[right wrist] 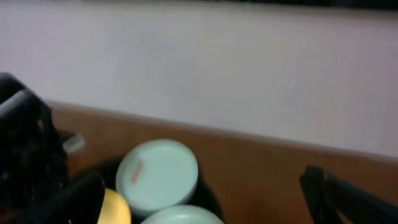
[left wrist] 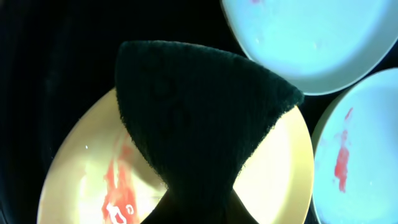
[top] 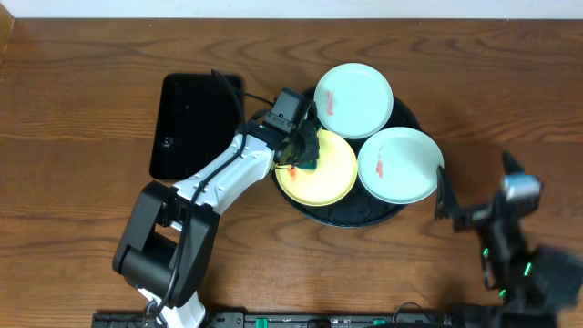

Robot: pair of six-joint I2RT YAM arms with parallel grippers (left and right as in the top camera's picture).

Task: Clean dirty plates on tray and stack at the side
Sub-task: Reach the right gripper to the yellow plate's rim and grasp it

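The round black tray (top: 401, 211) holds three plates. A pale yellow plate (top: 335, 178) lies at its front left and carries orange-red smears (left wrist: 115, 183). My left gripper (top: 305, 150) is shut on a dark sponge (left wrist: 199, 112) that rests on this plate. One mint plate (top: 353, 100) sits at the back and another mint plate (top: 401, 164) at the right, each with a small red smear. My right gripper (top: 475, 179) hovers open just right of the tray, nothing between its fingers (right wrist: 336, 193).
A smaller rectangular black tray (top: 194, 125) lies left of the round tray, under the left arm's cable. Brown wood-grain tabletop (top: 82, 109) surrounds both trays. The right arm's body (top: 524, 264) fills the front right corner.
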